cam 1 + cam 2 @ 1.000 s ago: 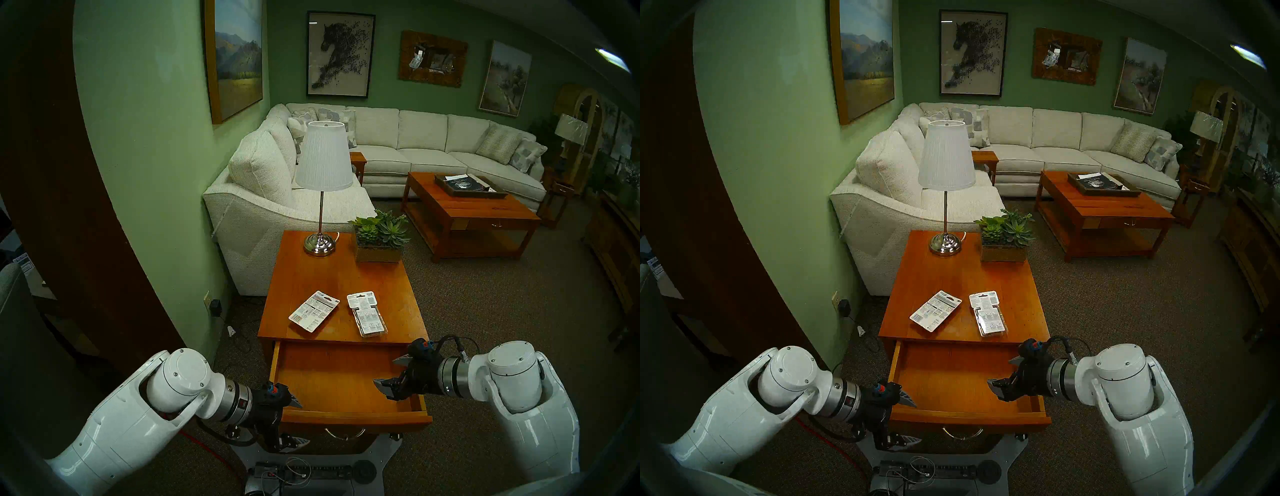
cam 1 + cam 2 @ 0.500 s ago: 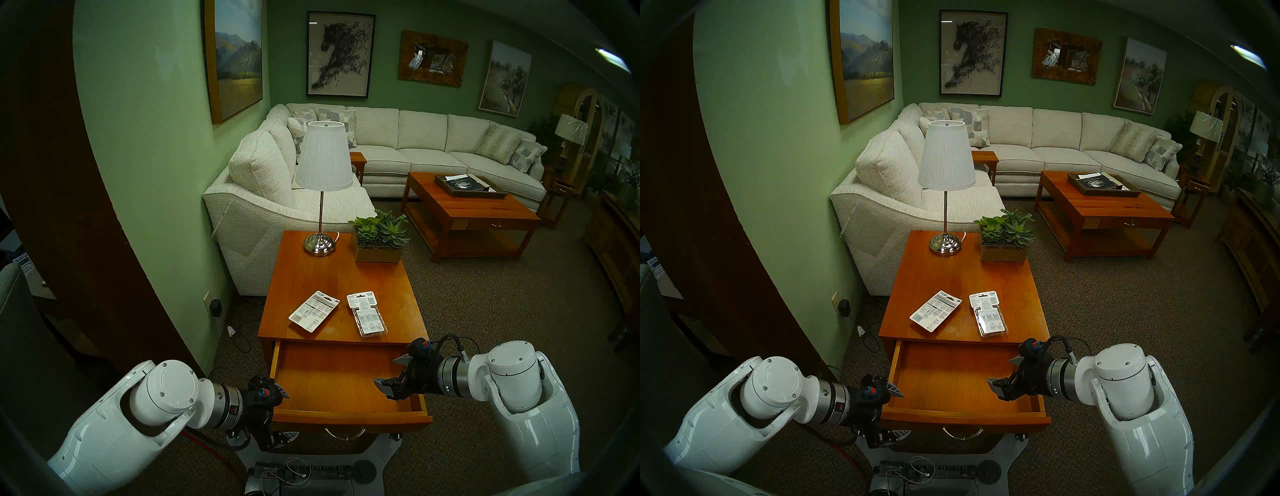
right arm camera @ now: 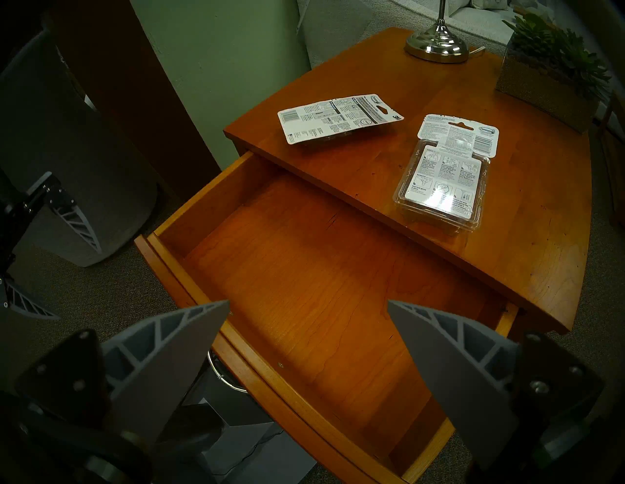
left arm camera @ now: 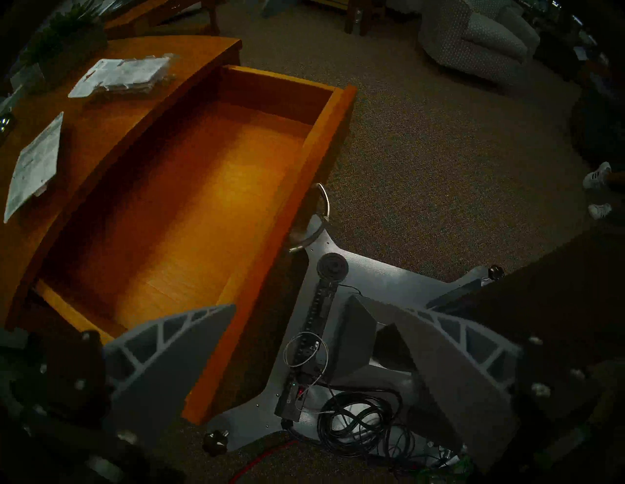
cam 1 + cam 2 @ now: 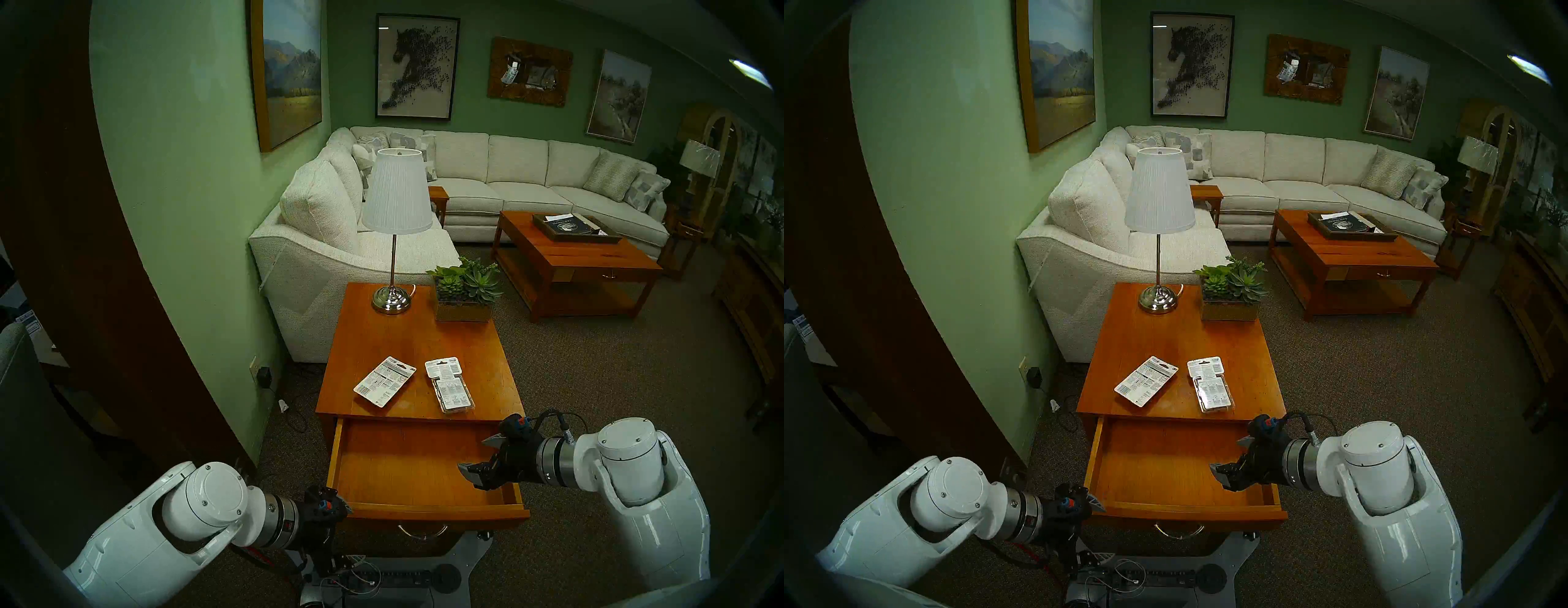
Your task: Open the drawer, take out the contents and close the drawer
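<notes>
Head view shows me the drawer [image 5: 424, 467] pulled out and bare, both packs [image 5: 384, 381] on the side table [image 5: 488, 382], left gripper [image 5: 352, 530] and right gripper [image 5: 477, 456] spread wide, holding nothing.

Two glossy white, rounded arm shells [image 5: 140, 547] with screwed round joint caps are seen at seven and four o'clock. Each ends in a silver metal wrist ring [image 5: 551, 463] and black gripper body carrying grey ribbed triangular fingers [image 3: 162, 351]. A black cable [image 5: 560, 418] loops above the right wrist.
</notes>
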